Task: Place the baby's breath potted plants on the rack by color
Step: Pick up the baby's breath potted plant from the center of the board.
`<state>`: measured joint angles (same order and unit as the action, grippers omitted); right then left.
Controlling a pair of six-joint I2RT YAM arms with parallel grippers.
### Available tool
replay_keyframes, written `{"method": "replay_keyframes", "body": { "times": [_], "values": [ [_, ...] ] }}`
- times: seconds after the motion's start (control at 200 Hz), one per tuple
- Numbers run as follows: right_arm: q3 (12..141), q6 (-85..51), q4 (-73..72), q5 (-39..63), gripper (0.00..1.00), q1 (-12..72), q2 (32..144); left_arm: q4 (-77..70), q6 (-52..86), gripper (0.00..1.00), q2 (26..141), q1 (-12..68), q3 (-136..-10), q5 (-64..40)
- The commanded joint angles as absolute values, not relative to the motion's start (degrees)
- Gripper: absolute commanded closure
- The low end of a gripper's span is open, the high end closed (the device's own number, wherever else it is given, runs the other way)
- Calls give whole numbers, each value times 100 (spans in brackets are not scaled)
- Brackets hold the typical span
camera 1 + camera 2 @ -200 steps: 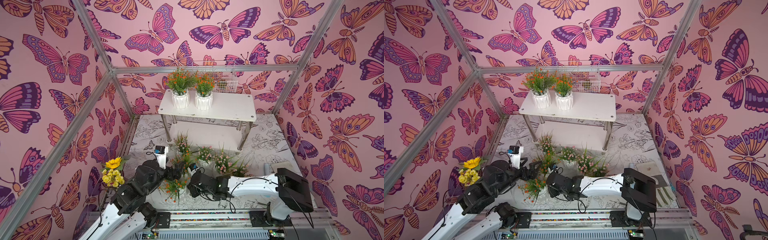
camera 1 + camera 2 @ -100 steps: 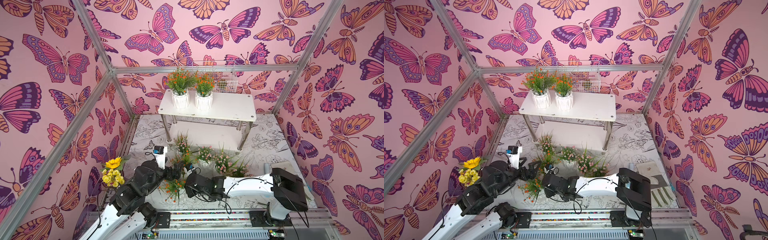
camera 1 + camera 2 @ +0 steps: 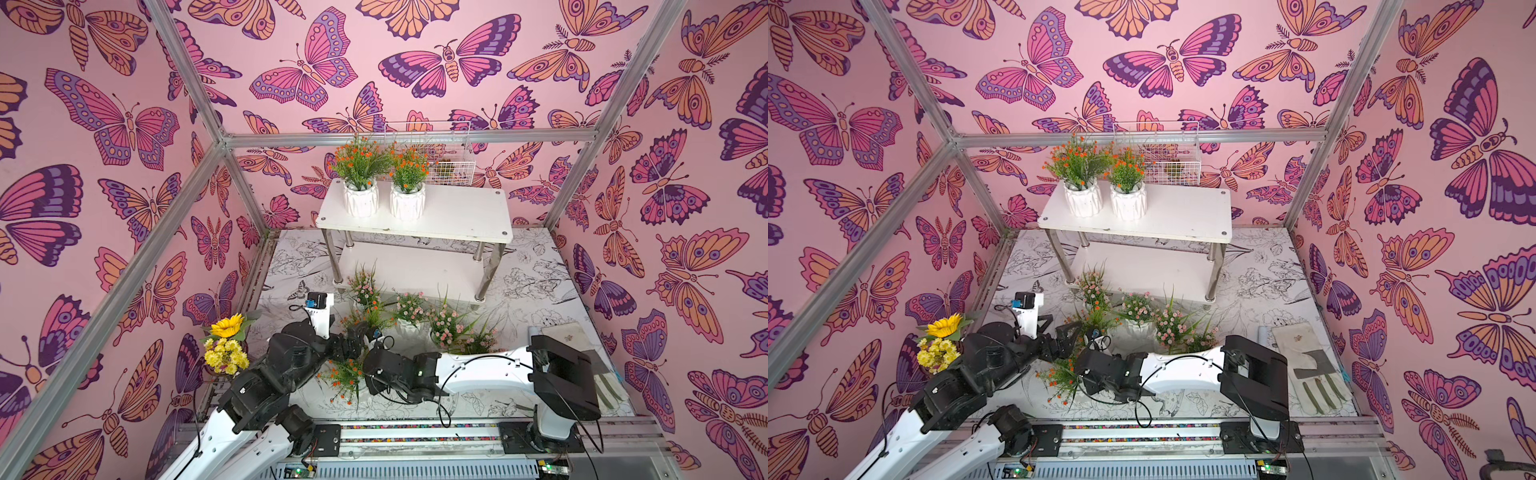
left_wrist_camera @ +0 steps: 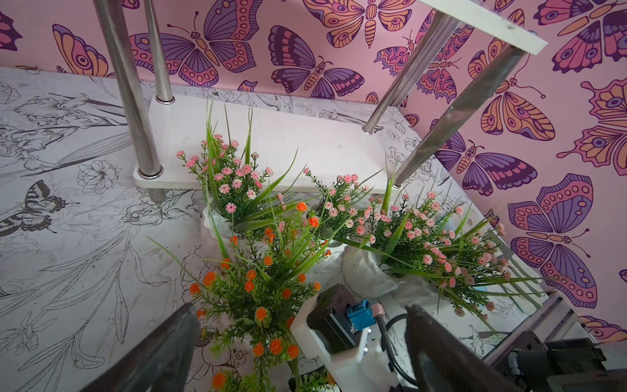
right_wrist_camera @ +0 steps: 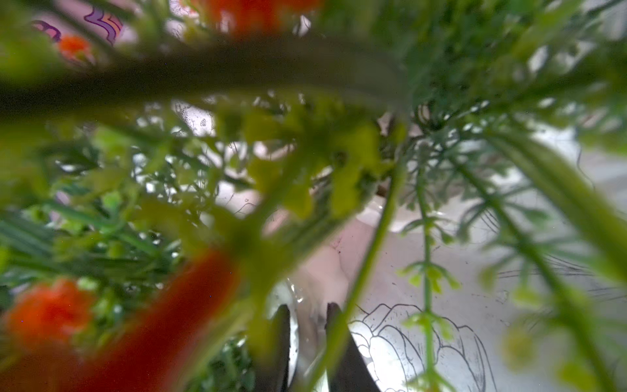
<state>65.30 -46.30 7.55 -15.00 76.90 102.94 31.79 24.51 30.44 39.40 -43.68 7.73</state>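
Observation:
Two orange-flowered baby's breath potted plants (image 3: 360, 166) (image 3: 409, 170) stand at the left of the rack's (image 3: 457, 212) top board. On the floor in front of the rack, several pink-flowered plants (image 3: 409, 305) (image 4: 237, 180) cluster with an orange one (image 3: 370, 316). Nearer the arms stands another orange plant (image 3: 345, 374) (image 3: 1059, 376). My right gripper (image 5: 314, 336) is buried in its foliage, shut on the white pot's rim. My left gripper (image 4: 302, 309) (image 3: 349, 340) hovers open just behind that plant, holding nothing.
A sunflower bouquet (image 3: 226, 345) stands at the left wall, close to my left arm. A white wire basket (image 3: 432, 153) hangs behind the rack. A glove (image 3: 1308, 365) lies on the floor at the right. The rack's lower board (image 3: 415, 266) is bare.
My right arm has slid left into the near orange plant, and its jaws have narrowed onto the pot rim. The left gripper has stayed open in about the same place.

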Motion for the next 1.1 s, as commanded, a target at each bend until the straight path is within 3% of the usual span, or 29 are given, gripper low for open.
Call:
{"method": "replay_keyframes", "body": {
  "times": [0.0, 0.355, 0.531, 1.091],
  "values": [
    [6719, -4701, 1127, -1737, 79, 7752, 10479, 3278, 2461, 4, 2971, 3955, -4412, 826],
    [7190, -4689, 1801, -2001, 80, 7769, 10832, 3287, 2461, 3, 2970, 3955, -4443, 835],
    [7356, -4641, 2055, -2043, 100, 7769, 10895, 3280, 2461, 3, 2979, 3958, -4460, 845],
    [7186, -4092, 3023, -2245, 100, 7665, 9776, 3270, 2479, 1, 3128, 3955, -4553, 879]
  ]
}}
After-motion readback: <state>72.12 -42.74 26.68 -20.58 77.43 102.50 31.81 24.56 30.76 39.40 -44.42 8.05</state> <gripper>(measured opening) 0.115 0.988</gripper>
